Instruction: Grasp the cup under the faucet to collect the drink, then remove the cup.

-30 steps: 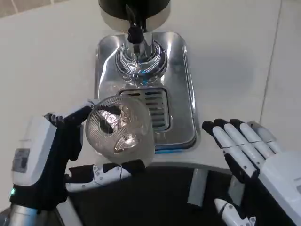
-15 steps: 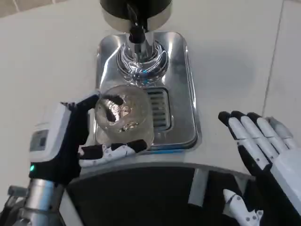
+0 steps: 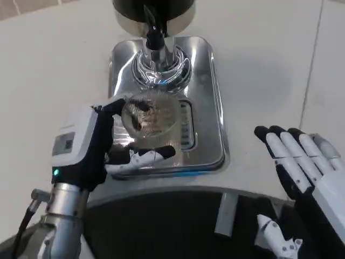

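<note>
Left hand (image 3: 91,148) wraps the clear round glass cup (image 3: 151,120), dark fingers curling behind it, white fingers reaching under its near side, forearm rising from the lower left. The cup sits over the slotted grille of the shiny steel drip tray (image 3: 207,97), just in front of the chrome faucet (image 3: 160,65). Right hand (image 3: 302,167) hovers above the white table (image 3: 54,65), fingers spread, holding nothing.

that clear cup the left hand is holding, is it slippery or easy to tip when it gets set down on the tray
The cup looks clear and glossy, so probably rigid and somewhat slippery. The left hand wraps its side, which should steady it. On the slotted drip tray it might rock slightly.
</note>
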